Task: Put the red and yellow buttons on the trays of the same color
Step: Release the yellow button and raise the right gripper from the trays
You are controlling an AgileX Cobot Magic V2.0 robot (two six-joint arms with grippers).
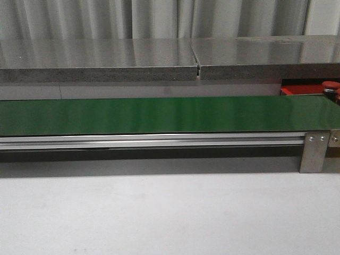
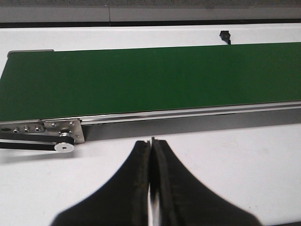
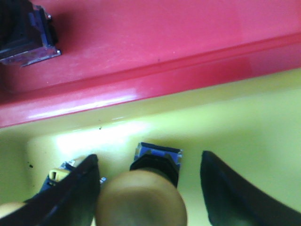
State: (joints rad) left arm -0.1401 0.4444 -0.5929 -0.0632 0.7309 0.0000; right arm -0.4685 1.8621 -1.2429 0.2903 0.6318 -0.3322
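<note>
In the right wrist view my right gripper (image 3: 149,156) is open over a yellow tray (image 3: 244,117). A yellow button (image 3: 141,200) stands on that tray between the fingers, its blue-and-black base toward the tray wall. A second yellow button (image 3: 56,176) is half hidden behind one finger. The red tray (image 3: 164,28) adjoins the yellow one and holds a dark button body (image 3: 28,35). In the front view the red tray (image 1: 297,90) and a red button (image 1: 330,85) show at the far right behind the belt. My left gripper (image 2: 151,141) is shut and empty above the white table.
A long green belt (image 1: 159,114) on an aluminium rail (image 1: 149,141) crosses the table, with a steel bracket (image 1: 314,151) at the right. Its end pulley (image 2: 63,147) lies near my left gripper. A grey shelf (image 1: 159,61) runs behind.
</note>
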